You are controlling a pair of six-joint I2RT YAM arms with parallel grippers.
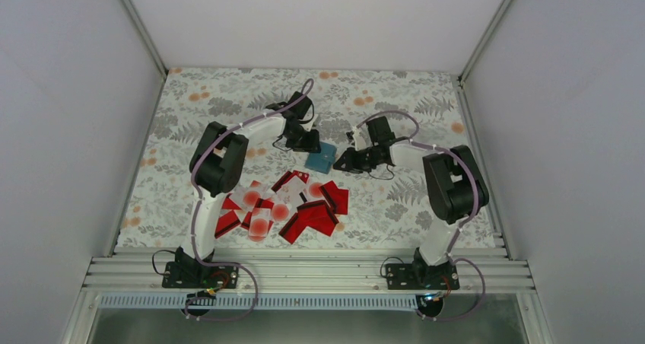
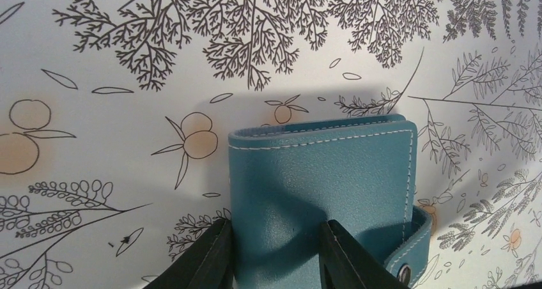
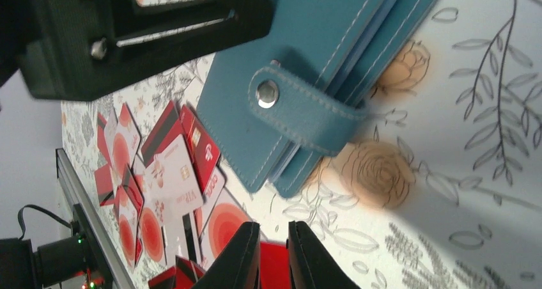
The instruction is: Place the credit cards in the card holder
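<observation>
The teal card holder (image 1: 321, 158) lies folded shut on the floral cloth, its clasp tab (image 3: 300, 107) unsnapped. My left gripper (image 1: 308, 142) is down on its far-left part. In the left wrist view one finger (image 2: 211, 257) sits against the card holder's (image 2: 319, 167) left edge and the other presses on the cover. My right gripper (image 1: 344, 160) hovers just right of the holder with its fingers nearly together (image 3: 273, 224), and red shows through the slit. The credit cards (image 1: 293, 207), red ones and white ones with red spots, lie in a loose pile nearer the arm bases (image 3: 166, 174).
The left gripper's black body (image 3: 147, 27) looms over the holder's corner. An aluminium rail (image 1: 304, 272) carrying both arm bases runs along the near edge. White walls close in the cloth on the left, right and far sides.
</observation>
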